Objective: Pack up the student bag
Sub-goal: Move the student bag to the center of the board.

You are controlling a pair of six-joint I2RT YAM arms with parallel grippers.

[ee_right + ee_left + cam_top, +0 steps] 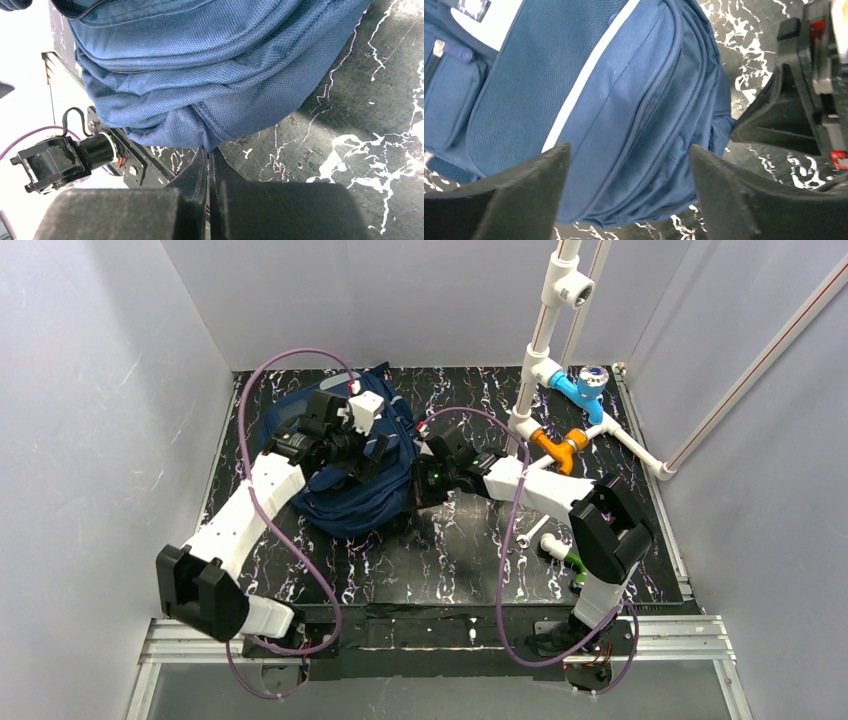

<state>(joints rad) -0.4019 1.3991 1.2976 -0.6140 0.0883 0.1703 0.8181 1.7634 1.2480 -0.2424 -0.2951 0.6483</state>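
Your left gripper [629, 150] hangs spread directly over the student bag [347, 502]; right gripper [208, 152] pinches its right edge.

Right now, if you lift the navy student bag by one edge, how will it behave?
Probably floppy: the student bag wrinkles into soft folds where the right fingers pinch it, so it should sag. Its woven cloth looks grippy, not slippery. It lies slumped, so a push would likely bunch it.
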